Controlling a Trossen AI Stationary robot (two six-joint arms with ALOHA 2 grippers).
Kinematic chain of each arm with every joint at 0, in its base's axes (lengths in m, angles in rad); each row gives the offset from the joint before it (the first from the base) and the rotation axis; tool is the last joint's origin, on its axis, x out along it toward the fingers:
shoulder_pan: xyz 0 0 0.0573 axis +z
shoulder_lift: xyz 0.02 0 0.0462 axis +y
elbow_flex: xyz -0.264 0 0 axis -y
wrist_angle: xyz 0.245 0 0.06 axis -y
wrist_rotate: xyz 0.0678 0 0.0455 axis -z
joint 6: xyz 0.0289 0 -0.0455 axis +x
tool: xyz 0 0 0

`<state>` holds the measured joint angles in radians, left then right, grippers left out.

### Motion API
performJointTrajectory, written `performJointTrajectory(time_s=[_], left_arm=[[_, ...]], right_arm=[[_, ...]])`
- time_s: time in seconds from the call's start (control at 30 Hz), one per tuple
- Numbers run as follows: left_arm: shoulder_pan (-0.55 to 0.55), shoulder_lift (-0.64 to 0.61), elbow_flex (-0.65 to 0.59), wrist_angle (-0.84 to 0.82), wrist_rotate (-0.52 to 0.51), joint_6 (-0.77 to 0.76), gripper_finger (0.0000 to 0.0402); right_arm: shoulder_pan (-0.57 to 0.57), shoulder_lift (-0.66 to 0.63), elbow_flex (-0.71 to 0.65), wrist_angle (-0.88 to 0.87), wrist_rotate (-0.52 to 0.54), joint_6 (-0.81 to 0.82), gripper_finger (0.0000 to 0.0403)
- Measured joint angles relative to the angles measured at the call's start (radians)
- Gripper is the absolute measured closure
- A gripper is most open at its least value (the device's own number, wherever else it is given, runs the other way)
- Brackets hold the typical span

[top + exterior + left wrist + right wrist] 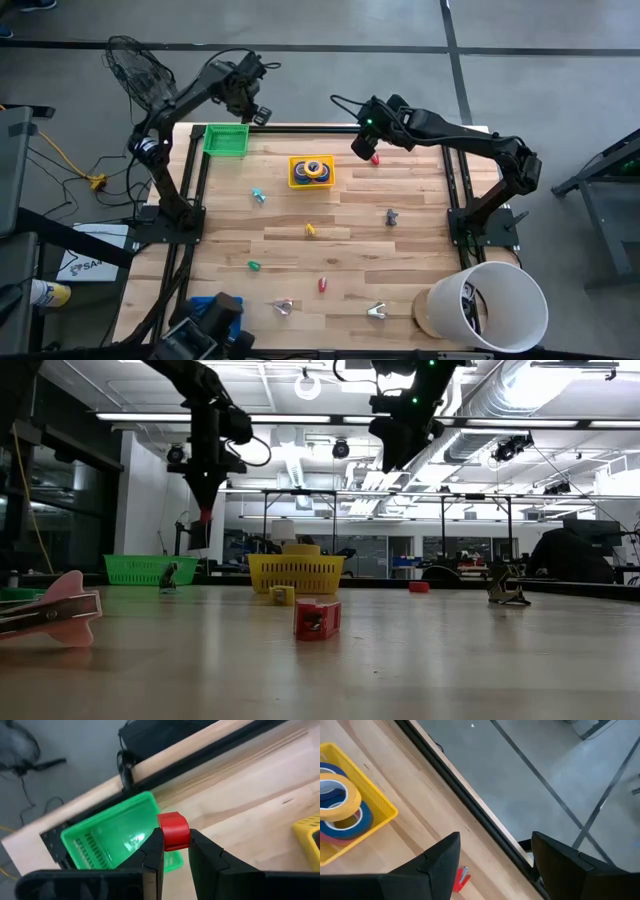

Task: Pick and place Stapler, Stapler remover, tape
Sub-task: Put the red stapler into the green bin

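Two dark jointed arms, black cables looped along the links, green indicator light on right arm, matte black wedge-shaped fingers (pixel 150 857)

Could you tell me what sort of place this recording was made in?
Probably a robotics lab or workshop in an industrial hall: a wooden table framed by two mounted arms, exposed ceiling ducts with strip lights, and a bare concrete floor with cables.

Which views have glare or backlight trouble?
Low view: ceiling strip lights backlight the left gripper, shut on a red piece, and the right gripper, so both are near-silhouettes; sheen on the table. Left wrist view: white glare patch inside the green basket. High view: even light, no glare.
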<state>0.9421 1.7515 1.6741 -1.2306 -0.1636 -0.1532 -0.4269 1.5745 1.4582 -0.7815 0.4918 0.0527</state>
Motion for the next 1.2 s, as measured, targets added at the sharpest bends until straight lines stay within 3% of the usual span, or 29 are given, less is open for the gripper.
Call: performJointTrajectory(time_s=[0.33, 0.77, 1.03, 1.2], left_arm=[[0.036, 0.002, -0.19, 0.057, 0.016, -0.029, 0.0343], [0.077, 0.002, -0.333, 0.172, 0.023, -0.064, 0.0342], [0.081, 0.001, -0.336, 0.177, 0.023, -0.066, 0.0262], [0.079, 0.001, -0.336, 0.186, 0.022, -0.062, 0.0247]], right_arm=[[-0.006, 0.0, 0.0, 0.0, -0.001, 0.002, 0.0167], [-0.006, 0.0, 0.0, 0.0, -0.016, 0.015, 0.0167], [-0.005, 0.0, 0.0, 0.0, -0.029, 0.019, 0.0167], [-0.006, 0.0, 0.0, -0.009, -0.031, 0.054, 0.0167]])
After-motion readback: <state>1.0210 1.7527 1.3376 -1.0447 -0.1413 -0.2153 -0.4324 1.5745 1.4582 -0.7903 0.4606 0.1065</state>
